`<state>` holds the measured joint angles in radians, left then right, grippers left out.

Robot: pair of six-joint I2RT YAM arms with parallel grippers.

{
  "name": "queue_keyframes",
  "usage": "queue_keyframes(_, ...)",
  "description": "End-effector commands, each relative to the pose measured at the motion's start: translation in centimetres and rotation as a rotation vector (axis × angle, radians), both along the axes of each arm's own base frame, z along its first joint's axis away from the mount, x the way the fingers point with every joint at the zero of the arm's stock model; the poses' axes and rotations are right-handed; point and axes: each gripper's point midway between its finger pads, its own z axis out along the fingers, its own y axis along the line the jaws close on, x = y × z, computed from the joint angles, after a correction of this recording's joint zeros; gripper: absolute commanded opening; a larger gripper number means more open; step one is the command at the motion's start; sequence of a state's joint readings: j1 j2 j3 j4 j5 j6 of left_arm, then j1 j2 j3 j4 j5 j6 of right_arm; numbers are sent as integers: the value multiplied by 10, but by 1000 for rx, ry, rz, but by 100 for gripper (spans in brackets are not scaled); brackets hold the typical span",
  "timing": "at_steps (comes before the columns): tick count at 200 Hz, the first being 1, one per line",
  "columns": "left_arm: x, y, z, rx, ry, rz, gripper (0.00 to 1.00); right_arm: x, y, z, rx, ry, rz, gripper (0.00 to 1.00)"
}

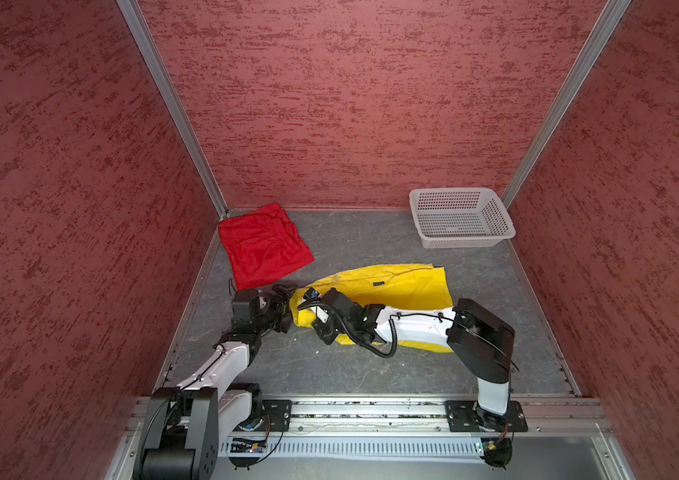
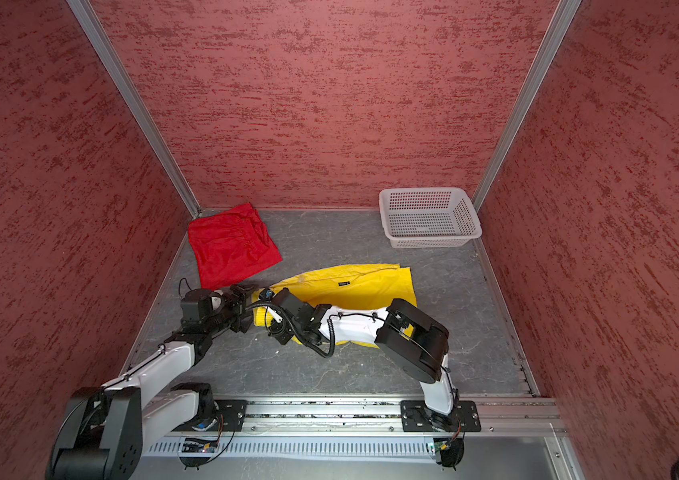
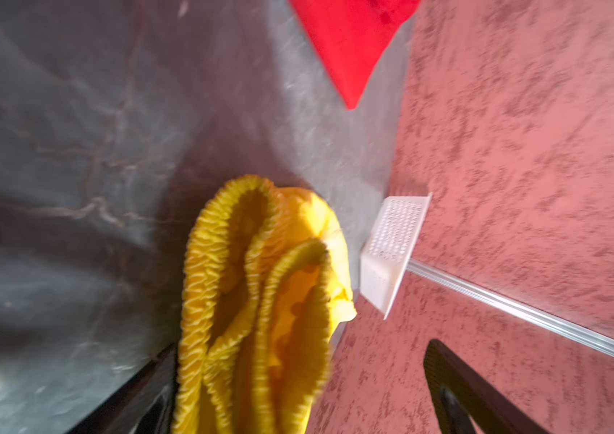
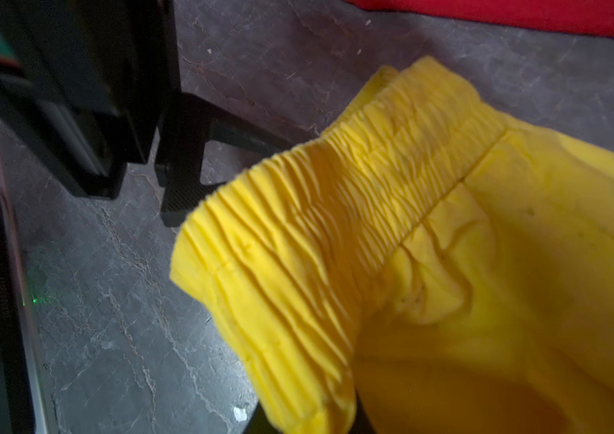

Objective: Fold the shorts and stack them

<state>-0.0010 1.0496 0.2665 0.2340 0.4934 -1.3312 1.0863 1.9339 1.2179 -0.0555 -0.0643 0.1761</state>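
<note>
Grey marbled tabletop (image 1: 371, 374), red walls. Nearest, around 6 o'clock, the right gripper (image 4: 309, 422) pinches the yellow shorts (image 1: 404, 291) by the waistband (image 3: 200, 285). The left gripper (image 3: 303, 394) gapes wide astride that band. Closing here risks catching one layer, skewing the fold. Red shorts (image 1: 259, 249) lie at 11 o'clock, the white basket (image 1: 454, 191) at 1.

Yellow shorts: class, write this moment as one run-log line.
yellow shorts: waistband lifted; right gripper: shut on yellow shorts; left gripper: open around waistband; red shorts: lying apart

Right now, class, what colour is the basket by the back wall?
White basket, clearest in a top view.
</note>
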Motion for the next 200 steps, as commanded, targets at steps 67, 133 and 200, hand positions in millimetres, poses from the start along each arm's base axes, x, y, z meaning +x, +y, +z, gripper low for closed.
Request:
queue_keyframes(67, -15, -17, -20, -8, 70, -78, 99, 11, 8, 20, 70, -20, -40, 0)
queue_keyframes(133, -29, -18, -35, 59, 141, -129, 99, 32, -3, 52, 136, -83, -137, 0)
queue_keyframes(200, 8, -25, -13, 70, 67, -143, 99, 19, 7, 41, 148, -6, -86, 0)
